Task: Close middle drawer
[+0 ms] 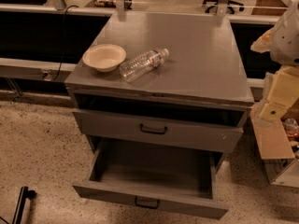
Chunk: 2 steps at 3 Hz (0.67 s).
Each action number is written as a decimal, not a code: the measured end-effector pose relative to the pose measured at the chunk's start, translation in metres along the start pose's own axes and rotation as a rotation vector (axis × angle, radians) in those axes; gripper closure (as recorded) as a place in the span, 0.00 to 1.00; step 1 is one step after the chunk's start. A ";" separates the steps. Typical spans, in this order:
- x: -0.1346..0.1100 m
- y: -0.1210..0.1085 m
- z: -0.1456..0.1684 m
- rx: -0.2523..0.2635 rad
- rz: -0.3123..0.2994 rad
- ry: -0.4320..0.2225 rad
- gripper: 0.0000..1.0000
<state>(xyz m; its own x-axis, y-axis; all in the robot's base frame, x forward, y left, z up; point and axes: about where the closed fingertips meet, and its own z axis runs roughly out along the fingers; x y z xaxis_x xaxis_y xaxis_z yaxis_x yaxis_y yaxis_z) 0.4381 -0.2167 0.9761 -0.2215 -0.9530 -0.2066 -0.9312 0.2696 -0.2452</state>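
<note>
The middle drawer (154, 171) is the lower of the two gray fronts on the gray metal cabinet. It is pulled far out, its deep tray looks empty, and its narrow front panel carries a small black handle (146, 202). Above it the taller-fronted top drawer (154, 132) stands slightly out, with a like handle (153, 129). My gripper (273, 108), pale yellow at the end of the white arm, hangs at the frame's right edge, beside the cabinet's right side but higher than the cabinet top. It is apart from both drawers.
On the cabinet top (205, 64) sit a cream bowl (104, 57) and a clear plastic bottle (142, 64) lying on its side. A cardboard box (275, 148) stands on the floor right of the cabinet. A black object (21, 204) is at bottom left. Speckled floor lies in front.
</note>
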 end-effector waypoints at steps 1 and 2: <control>0.000 0.000 0.000 0.000 0.000 0.000 0.00; 0.003 0.011 0.026 -0.009 0.016 -0.013 0.00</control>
<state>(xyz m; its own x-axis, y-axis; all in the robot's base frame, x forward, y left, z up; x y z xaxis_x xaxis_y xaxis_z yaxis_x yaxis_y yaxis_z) 0.4352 -0.2130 0.9482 -0.2330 -0.9467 -0.2224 -0.9301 0.2837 -0.2334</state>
